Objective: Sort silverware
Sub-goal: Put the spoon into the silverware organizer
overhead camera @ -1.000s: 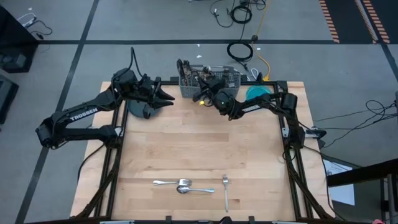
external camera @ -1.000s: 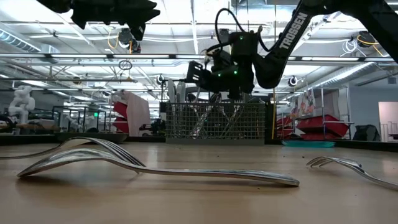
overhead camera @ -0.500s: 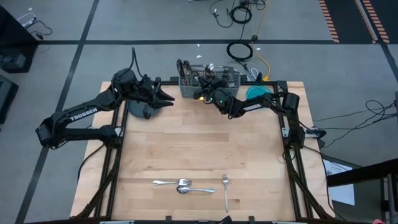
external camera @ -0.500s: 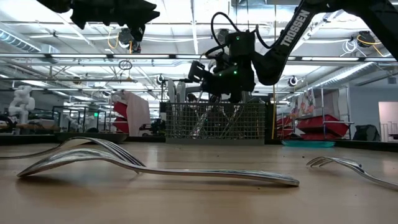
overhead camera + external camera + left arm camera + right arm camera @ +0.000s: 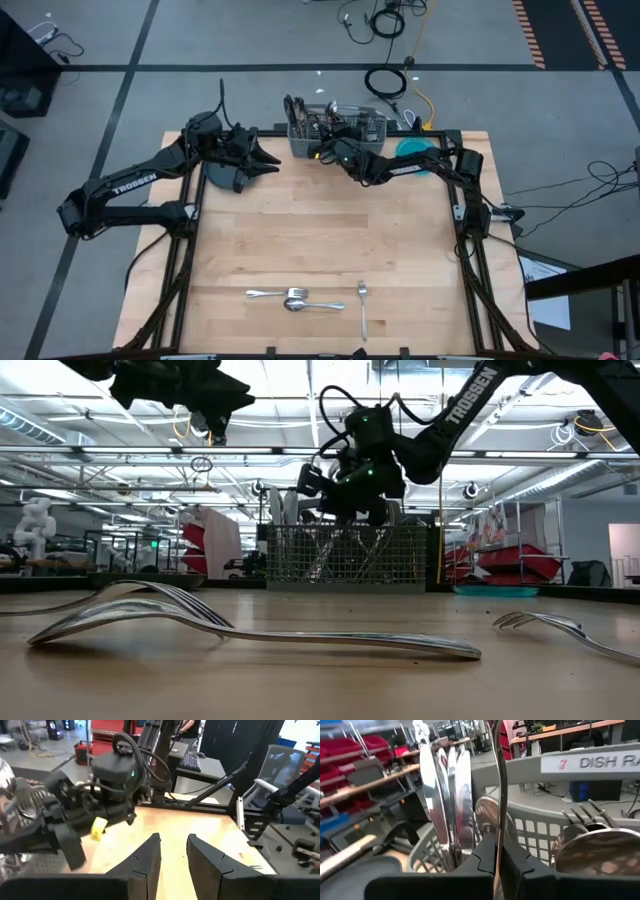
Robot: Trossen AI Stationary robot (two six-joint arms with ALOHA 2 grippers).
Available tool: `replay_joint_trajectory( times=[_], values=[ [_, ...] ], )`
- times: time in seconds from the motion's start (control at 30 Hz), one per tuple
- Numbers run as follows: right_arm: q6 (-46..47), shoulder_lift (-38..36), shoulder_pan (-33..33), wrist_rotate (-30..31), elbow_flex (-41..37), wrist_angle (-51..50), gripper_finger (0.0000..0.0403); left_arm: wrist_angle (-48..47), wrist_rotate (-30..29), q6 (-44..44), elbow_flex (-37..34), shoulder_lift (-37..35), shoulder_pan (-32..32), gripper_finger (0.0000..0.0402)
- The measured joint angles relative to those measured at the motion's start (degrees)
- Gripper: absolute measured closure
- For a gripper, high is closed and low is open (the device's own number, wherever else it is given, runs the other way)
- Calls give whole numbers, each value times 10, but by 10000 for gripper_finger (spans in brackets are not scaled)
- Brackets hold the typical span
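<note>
The grey mesh caddy (image 5: 345, 122) (image 5: 345, 555) stands at the table's far edge with knives (image 5: 440, 795) upright and spoons (image 5: 600, 850) in it. My right gripper (image 5: 322, 152) (image 5: 338, 490) (image 5: 496, 849) hovers at the caddy's near side, shut on a slim silver piece. My left gripper (image 5: 268, 158) (image 5: 172, 847) is open and empty above the dark round plate (image 5: 222, 180); it shows high up in the low view (image 5: 215, 410). A fork and a spoon (image 5: 295, 297) (image 5: 250, 630) lie flat near the table's near edge, with one more fork (image 5: 363, 308) (image 5: 560, 628) beside them. My right gripper pinches a slim silver piece (image 5: 501, 795) between its two fingers. The piece shows edge-on and runs straight out past the fingertips in front of the caddy's rim. Which kind of piece it is and which end the fingers have, I cannot tell.
A teal dish (image 5: 412, 150) (image 5: 495, 590) sits right of the caddy at the far right corner. The wooden table top (image 5: 320, 230) lies bare between the caddy and the silverware at the near edge. Cables lie on the floor beyond the table.
My right gripper, still shut on its piece, has moved a little lower, staying at the caddy's near side. The silverware on the table has not moved.
</note>
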Motion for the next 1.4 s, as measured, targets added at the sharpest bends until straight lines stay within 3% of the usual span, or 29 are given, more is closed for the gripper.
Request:
replay_joint_trajectory(
  times=[0.57, 0.93, 1.1, 1.27, 1.4],
  values=[
    [4, -1, 4, -14, 4, -43, 393, -1, -13, 6, 0, 0, 0, 302],
    [3, -1, -1, -19, 4, -42, 275, -1, -13, 6, 0, 0, 0, 302],
    [-42, -17, 0, -25, 13, -45, 222, -7, -21, 6, 0, 0, 0, 302],
    [-99, -62, 2, -32, 52, -112, 193, -40, -88, 6, 0, 0, 0, 302],
    [-175, -114, -1, -16, 85, -191, 187, -57, -100, -8, 0, 0, 0, 302]
  ],
)
